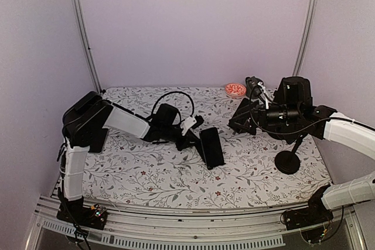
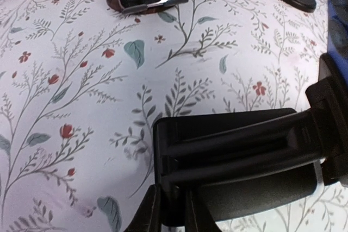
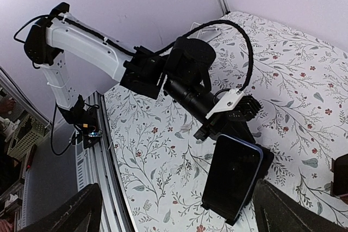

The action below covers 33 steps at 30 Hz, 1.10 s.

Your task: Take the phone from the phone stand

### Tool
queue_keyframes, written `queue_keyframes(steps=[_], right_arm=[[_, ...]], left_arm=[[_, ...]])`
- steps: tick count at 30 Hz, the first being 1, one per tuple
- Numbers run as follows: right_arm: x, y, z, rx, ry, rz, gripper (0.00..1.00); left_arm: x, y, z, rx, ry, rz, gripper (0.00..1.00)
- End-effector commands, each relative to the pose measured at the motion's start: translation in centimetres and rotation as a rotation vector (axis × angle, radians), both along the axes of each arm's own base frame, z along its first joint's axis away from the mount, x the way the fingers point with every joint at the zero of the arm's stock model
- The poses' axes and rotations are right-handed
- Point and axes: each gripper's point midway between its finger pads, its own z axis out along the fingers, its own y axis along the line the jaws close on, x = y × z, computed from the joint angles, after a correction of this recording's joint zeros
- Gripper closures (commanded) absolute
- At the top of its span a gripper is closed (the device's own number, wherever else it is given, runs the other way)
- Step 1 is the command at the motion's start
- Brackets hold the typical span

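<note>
Floral-cloth desk (image 1: 146, 174) was seen spanning the whole cell; both arms were bolted at its near edge. Left arm (image 1: 126, 122) was stretched low across the desk toward the middle; right arm (image 1: 345, 133) was folded over the right side, wrist camera pointed back at the left arm.

Phone (image 3: 231, 180) was found at the desk's middle, dark screen up and tilted, still propped against the phone stand (image 2: 234, 156); its lower edge was seated at the foot of the stand; it was not lifted out.

Left gripper (image 2: 171, 202) was pressed onto the stand from behind the phone; its fingers (image 2: 149, 215) were drawn close, pinching the near edge of the stand. Right gripper (image 3: 179, 199) was spread wide, nothing held between the fingers; it was kept well apart from the phone, to its right.

A black round-base pole (image 1: 287, 161) was noted near the right edge of the desk; a small pink bowl (image 1: 235, 90) was noted at the far edge, near the back wall.
</note>
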Motion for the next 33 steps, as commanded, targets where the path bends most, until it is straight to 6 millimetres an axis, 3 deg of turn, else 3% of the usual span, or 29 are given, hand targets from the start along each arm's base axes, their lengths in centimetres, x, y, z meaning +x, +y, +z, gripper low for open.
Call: queue_keyframes(steps=[1, 8, 12, 19, 23, 24, 30, 31, 33], right_arm=[[0.1, 0.3, 0.1, 0.016, -0.010, 0.027, 0.01], [0.0, 0.8, -0.7, 0.022, 0.022, 0.054, 0.01], [-0.1, 1.0, -1.1, 0.020, 0.044, 0.066, 0.01], [-0.4, 1.3, -1.8, 0.009, 0.066, 0.074, 0.01], [-0.4, 1.2, -2.5, -0.011, 0.088, 0.059, 0.01], [-0.3, 1.1, -3.0, -0.024, 0.100, 0.049, 0.01], [-0.3, 1.4, -5.8, -0.122, 0.138, 0.003, 0.01], [-0.4, 1.5, -6.1, -0.138, 0.140, 0.001, 0.01], [-0.6, 1.9, -6.8, -0.167, 0.147, -0.002, 0.01]], left_arm=[[-0.9, 3.0, 0.2, 0.079, -0.028, -0.066, 0.89], [0.7, 4.9, -0.4, 0.116, -0.061, -0.140, 0.87], [1.5, 5.1, -0.4, 0.093, 0.016, -0.175, 0.82], [2.6, 5.7, -0.7, 0.153, -0.022, -0.123, 0.50], [4.5, 6.6, 1.4, 0.155, -0.065, -0.052, 0.33], [4.9, 6.8, 2.1, 0.152, -0.071, -0.035, 0.21], [6.3, 9.5, 8.3, 0.077, -0.174, 0.154, 0.12], [6.5, 10.2, 9.3, 0.063, -0.200, 0.201, 0.05], [6.9, 11.7, 11.3, 0.049, -0.254, 0.298, 0.01]])
